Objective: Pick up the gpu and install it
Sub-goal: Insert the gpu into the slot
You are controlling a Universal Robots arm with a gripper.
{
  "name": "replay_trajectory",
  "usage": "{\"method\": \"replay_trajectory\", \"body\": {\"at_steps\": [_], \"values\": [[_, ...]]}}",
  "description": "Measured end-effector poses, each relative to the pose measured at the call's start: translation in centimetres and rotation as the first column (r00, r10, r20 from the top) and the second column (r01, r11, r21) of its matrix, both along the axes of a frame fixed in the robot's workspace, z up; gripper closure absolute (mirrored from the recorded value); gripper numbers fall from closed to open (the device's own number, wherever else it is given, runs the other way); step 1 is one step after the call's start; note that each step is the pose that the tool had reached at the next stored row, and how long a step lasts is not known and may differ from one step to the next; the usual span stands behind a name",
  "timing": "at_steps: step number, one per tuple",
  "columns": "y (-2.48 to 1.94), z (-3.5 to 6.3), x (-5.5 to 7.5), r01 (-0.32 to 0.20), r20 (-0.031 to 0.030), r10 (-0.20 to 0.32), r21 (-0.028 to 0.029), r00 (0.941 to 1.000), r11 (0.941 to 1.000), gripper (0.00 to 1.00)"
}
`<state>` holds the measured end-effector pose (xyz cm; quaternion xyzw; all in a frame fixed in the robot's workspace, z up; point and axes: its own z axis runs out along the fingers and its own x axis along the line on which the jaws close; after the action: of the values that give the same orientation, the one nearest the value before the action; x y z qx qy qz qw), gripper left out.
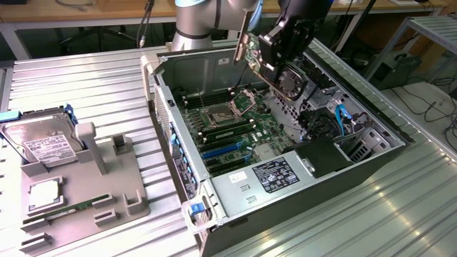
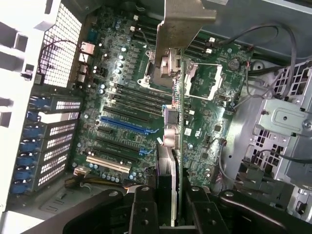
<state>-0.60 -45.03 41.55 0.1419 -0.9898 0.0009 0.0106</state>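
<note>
Grey rack [image 1: 78, 187] at nine o'clock of the computer case [image 1: 307, 214] holds the hard drive [image 1: 46, 142], out of play. By my reading we're in the carry step: up at one o'clock over the open case, the gripper [image 1: 275, 53] is pinched narrow on the graphics card [image 1: 289, 83], which hangs on edge clear of the main board. Seating it, I reckon, calls for squaring its lower edge to the blue slots [image 1: 221, 151] at seven o'clock from it, then pushing straight and gently.
</note>
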Motion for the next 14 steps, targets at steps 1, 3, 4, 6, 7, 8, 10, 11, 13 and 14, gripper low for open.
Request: {"method": "replay_trajectory", "body": {"at_steps": [1, 3, 4, 6, 7, 8, 10, 11, 13, 14], "values": [[-0.01, 0.00, 0.00, -0.006, 0.0000, 0.006, 0.0000, 1.0000, 1.0000, 0.72], [-0.02, -0.01, 0.00, -0.020, 0.0001, 0.020, 0.0001, 0.9998, 0.9998, 0.72], [-0.02, 0.00, 0.00, -0.027, 0.0000, 0.027, 0.0001, 0.9996, 0.9996, 0.72], [-0.02, 0.00, 0.00, -0.040, 0.0000, 0.040, 0.0000, 0.9992, 0.9992, 0.72], [-0.03, 0.00, 0.00, -0.049, 0.0000, 0.049, -0.0001, 0.9988, 0.9988, 0.72], [-0.03, 0.00, 0.00, -0.055, 0.0000, 0.055, 0.0000, 0.9985, 0.9985, 0.72], [-0.03, 0.00, 0.00, -0.070, 0.0001, 0.070, 0.0001, 0.9976, 0.9976, 0.72], [-0.03, 0.00, 0.00, -0.077, 0.0000, 0.077, 0.0001, 0.9970, 0.9970, 0.72], [-0.03, 0.00, 0.00, -0.091, 0.0000, 0.091, 0.0000, 0.9958, 0.9958, 0.72], [-0.03, 0.00, 0.00, -0.097, 0.0001, 0.097, 0.0000, 0.9953, 0.9953, 0.72]]}}
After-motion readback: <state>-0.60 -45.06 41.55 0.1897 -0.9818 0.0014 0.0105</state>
